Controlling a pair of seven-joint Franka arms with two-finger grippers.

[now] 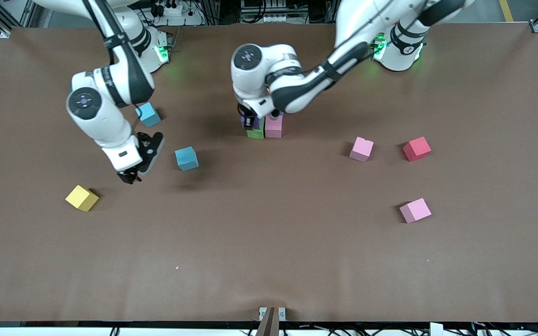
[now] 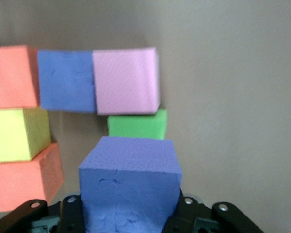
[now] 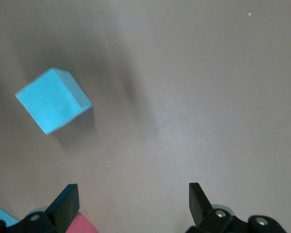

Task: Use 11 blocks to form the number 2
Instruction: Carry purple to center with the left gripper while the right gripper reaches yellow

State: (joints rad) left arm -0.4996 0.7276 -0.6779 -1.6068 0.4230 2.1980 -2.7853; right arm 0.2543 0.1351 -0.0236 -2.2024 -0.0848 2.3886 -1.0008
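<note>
The left gripper (image 2: 128,213) is over the part-built number 2 (image 1: 264,127) at mid-bench, jaws pinching a purple block (image 2: 130,187). In the left wrist view the laid blocks read as a row of orange (image 2: 12,76), purple (image 2: 67,80) and pink (image 2: 126,81), with a green block (image 2: 138,126) touching the pink one in the next row, and a yellow block (image 2: 17,133) and a second orange block (image 2: 24,177) beside the first.

Governing relation: the held purple block lies just beside the green block, on the side away from the pink one; judged, it seats there, faces flush.

The right gripper (image 1: 131,175) moves, jaws spread, over bare bench between a loose yellow block (image 1: 81,198) and a light blue block (image 1: 187,158).
</note>
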